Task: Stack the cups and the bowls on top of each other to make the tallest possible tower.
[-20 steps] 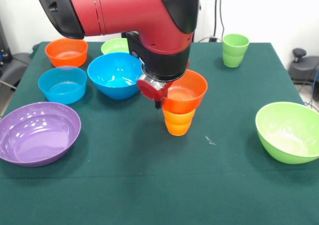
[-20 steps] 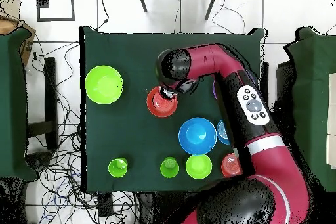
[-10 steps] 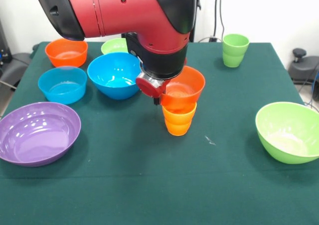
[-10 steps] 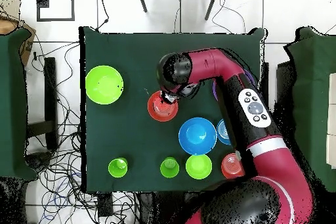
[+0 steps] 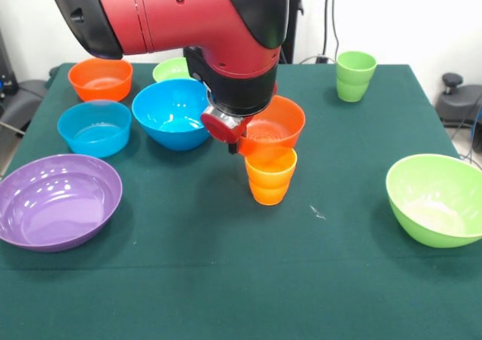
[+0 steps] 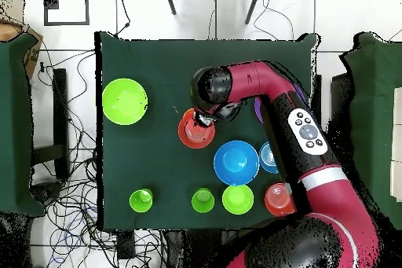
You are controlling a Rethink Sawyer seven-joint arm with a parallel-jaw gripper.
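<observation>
One orange bowl [image 5: 273, 125], clamped at its rim by the claw [image 5: 235, 145], hangs tilted just above the orange cup [image 5: 270, 176] at mid-frame on the green counter [image 5: 226, 280], so the placing step seems underway, and next it needs levelling, centring and lowering.

The red and black robot arm [image 5: 188, 16] reaches down over the middle of the table, its wrist pointing down at a slight angle and its gripper [image 5: 235, 145] clamped on the rim of a small glossy orange plastic bowl [image 5: 275, 125], held slightly tilted.
</observation>
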